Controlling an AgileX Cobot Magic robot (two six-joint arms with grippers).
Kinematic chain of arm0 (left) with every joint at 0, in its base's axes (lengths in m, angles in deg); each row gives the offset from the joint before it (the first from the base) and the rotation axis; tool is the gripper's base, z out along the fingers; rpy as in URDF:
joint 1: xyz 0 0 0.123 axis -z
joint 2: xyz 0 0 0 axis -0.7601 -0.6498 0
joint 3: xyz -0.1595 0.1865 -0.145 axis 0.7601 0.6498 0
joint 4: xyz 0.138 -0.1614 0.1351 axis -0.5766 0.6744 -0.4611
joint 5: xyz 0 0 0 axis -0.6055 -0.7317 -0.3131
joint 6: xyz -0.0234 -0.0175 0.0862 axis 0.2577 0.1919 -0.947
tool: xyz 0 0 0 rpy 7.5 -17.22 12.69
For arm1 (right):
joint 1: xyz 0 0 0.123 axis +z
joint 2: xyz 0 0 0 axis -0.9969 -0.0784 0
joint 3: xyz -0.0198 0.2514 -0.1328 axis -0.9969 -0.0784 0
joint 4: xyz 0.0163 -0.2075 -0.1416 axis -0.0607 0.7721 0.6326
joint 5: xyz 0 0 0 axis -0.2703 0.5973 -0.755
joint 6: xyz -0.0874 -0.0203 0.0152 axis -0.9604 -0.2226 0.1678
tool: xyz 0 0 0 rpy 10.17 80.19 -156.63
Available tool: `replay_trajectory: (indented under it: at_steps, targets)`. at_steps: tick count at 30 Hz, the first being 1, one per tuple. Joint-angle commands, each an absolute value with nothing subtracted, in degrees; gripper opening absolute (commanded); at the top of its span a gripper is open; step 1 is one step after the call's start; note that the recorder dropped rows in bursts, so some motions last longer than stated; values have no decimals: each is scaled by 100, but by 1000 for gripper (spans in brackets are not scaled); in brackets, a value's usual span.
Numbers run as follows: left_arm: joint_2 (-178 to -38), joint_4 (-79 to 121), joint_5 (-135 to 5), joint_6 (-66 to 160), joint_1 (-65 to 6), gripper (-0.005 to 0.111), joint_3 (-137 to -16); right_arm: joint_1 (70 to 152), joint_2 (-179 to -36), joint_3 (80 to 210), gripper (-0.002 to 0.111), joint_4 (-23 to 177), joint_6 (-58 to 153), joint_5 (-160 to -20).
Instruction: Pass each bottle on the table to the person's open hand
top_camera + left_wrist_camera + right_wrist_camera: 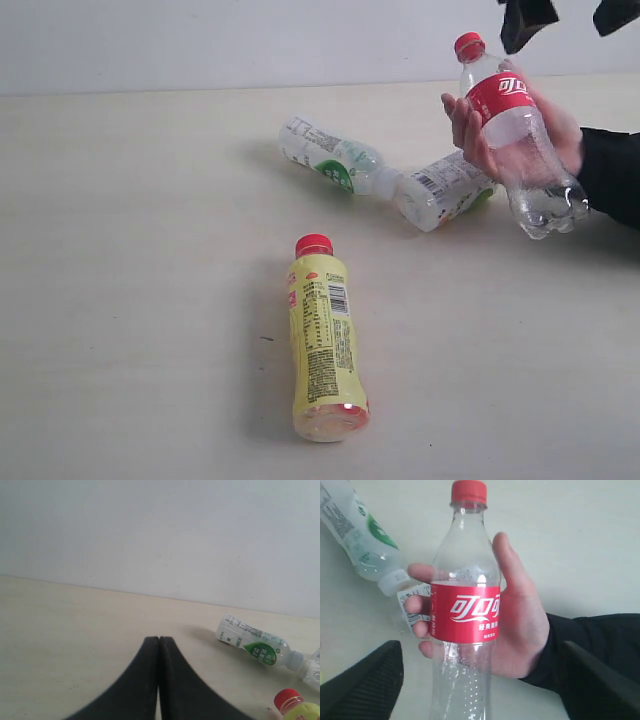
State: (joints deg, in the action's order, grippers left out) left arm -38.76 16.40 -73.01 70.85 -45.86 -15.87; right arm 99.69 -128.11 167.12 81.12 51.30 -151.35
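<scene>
Already one bottle is resting in the person's hand (556, 125) at the upper right of the exterior frame. It is the red-label bottle (515, 130), tilted, cap up, and clear of the table (130, 250). The right gripper (555, 40) is hanging just above it at the top right edge with its jaws wide apart and touching nothing, so that handover is looking done. The left gripper (159, 642) is showing only in its own wrist view, fingers pressed together, gripping nothing, hovering over the table.

Three bottles are lying on their sides and waiting. The yellow bottle (322, 345) is at lower centre, its cap pointing up the frame. The first green bottle (335, 158) and the second green bottle (445, 188) are near the middle, meeting end to end just left of the hand. Judging by this, about a quarter of the job is finished. Either green bottle is looking like the nearest pick for the right arm.
</scene>
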Motion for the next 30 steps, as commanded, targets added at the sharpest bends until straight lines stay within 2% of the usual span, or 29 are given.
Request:
replay_trajectory:
  at_steps: [1, 3, 6, 7, 20, 30]
  targets:
    - [-3836, 1613, -7305, 7088, -4547, 2, -1590, 9952, -12242, 16702, 55, 7798, 4824, -15069]
    - [-3836, 1613, -7305, 7088, -4547, 2, -1590, 9952, -11885, 16554, 38, 7620, 4726, -14944]
    - [-3836, 1613, -7305, 7088, -4547, 2, -1590, 9952, -11165, 15968, 4, 7198, 4343, -14312]
    - [-3836, 1613, -7305, 7088, -4547, 2, -1590, 9952, -10854, 15665, 0, 7041, 4175, -13972]
    - [-3836, 1613, -7305, 7088, -4547, 2, -1590, 9952, -7335, 12476, 0, 6448, 2581, -11796]
    - [-3836, 1613, -7305, 7088, -4547, 2, -1590, 9952, -5297, 11147, 0, 6102, 2532, -10917]
